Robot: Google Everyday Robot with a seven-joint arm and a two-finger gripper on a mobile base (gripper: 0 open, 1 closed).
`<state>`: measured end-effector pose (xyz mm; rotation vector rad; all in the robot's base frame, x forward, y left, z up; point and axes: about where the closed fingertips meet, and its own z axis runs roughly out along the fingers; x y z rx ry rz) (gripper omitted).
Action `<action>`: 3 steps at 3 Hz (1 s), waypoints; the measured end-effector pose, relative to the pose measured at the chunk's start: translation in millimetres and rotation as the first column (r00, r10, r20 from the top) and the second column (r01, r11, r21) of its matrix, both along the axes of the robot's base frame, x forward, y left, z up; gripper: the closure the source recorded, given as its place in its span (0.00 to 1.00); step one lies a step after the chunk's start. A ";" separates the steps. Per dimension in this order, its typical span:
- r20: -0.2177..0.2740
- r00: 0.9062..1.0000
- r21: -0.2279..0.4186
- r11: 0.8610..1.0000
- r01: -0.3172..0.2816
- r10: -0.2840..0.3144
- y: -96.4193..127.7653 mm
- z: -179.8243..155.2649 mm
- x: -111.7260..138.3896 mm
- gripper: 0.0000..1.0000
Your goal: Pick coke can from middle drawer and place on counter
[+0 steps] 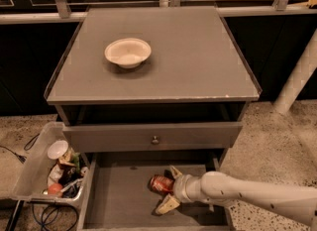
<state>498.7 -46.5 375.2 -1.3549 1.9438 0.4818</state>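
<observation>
Coke can [159,182] lies in the middle drawer [119,195], its right end hidden between the tool's [167,189] spread fingers.

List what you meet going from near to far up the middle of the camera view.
Gripper, open around the coke can in the middle drawer → knobbed drawer front → counter → white bowl → railing.

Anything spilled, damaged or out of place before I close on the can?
Nothing spilled. The coke can lies on its side on the middle drawer floor, with the gripper open, one finger either side of it. The counter has a small light chip on its front edge near the right corner.
</observation>
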 end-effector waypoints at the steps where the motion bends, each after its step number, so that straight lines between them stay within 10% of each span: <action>1: 0.000 1.000 0.000 1.000 0.000 0.000 0.1 -0.2 0.0 0.18; 3: 0.000 1.000 0.000 1.000 0.000 0.000 0.2 -0.2 0.0 0.64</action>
